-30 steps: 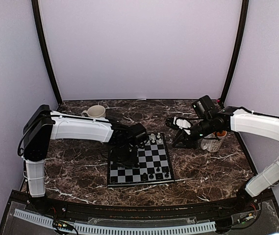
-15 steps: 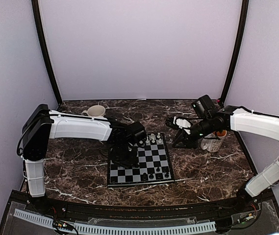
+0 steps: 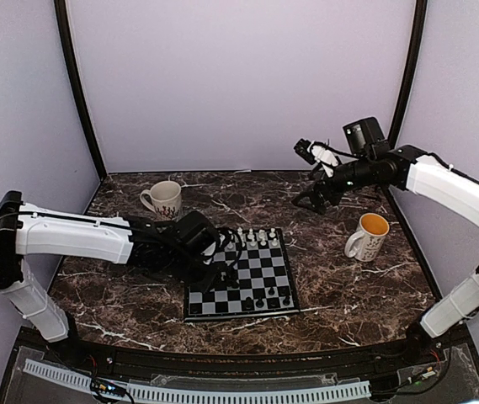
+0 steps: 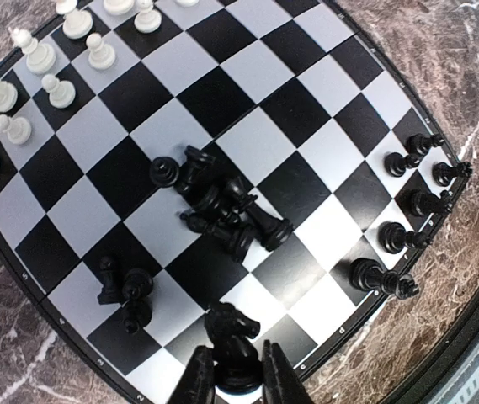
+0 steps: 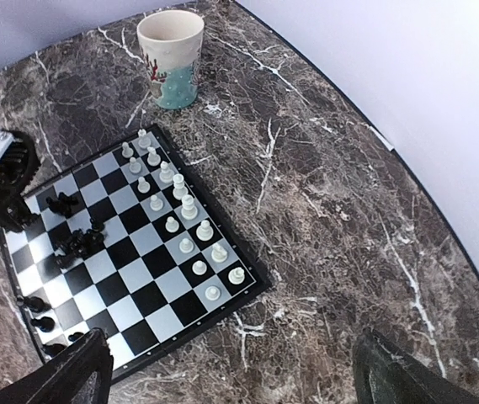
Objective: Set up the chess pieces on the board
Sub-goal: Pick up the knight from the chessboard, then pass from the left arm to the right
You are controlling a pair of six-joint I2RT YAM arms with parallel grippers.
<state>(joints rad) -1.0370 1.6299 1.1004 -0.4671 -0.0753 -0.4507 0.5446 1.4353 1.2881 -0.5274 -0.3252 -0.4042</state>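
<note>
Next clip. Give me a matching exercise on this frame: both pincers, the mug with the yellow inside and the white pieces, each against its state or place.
Things:
1. left pincer
2. right pincer
3. yellow-lined mug
4. white pieces

States or places:
A. open, holding nothing
B. along the far edge of the board
C. shut on a black knight
D. on the table, right of the board

Pairs: 1-C, 2-A, 3-D, 4-B.

No text, label, brand or number is legible in any view. The board bears tiny pale marks along its rim, too small to read.
</note>
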